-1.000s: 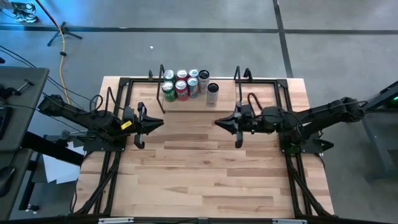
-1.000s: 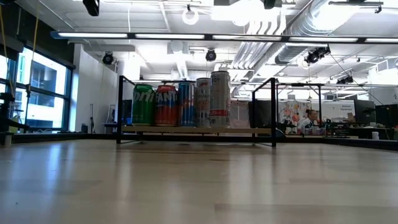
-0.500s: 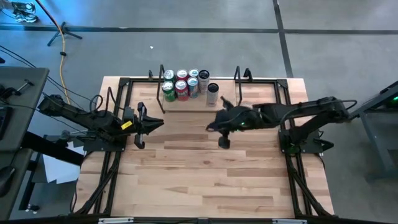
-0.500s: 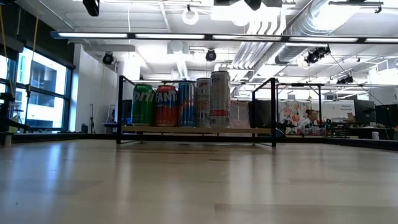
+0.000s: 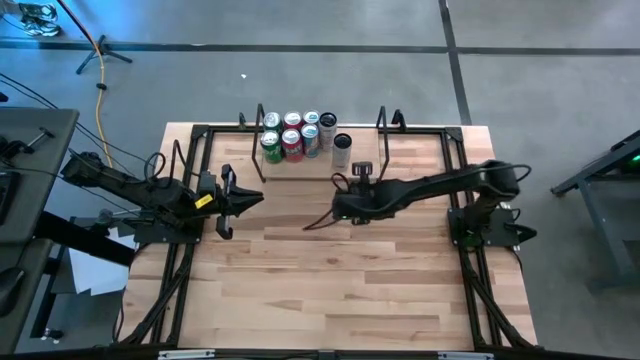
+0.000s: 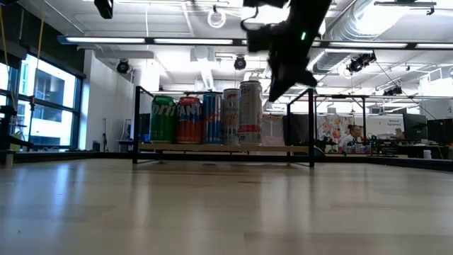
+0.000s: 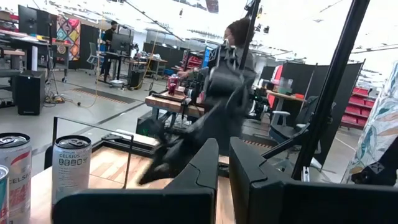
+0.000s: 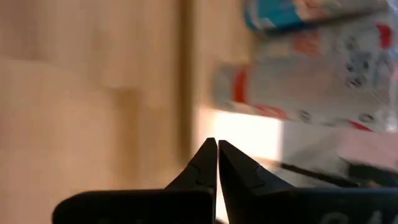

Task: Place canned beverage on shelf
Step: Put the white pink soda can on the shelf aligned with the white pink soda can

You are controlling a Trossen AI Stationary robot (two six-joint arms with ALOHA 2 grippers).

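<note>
Shelf (image 5: 300, 160) at the bench's (image 5: 330, 280) far edge, cans (image 5: 292, 137) packed at its left end, right pincer (image 5: 338, 208) clenched empty mid-bench just short of it, left pincer (image 5: 252, 198) clenched empty at left, left wrist view catches a person (image 7: 239, 37) beyond.
</note>
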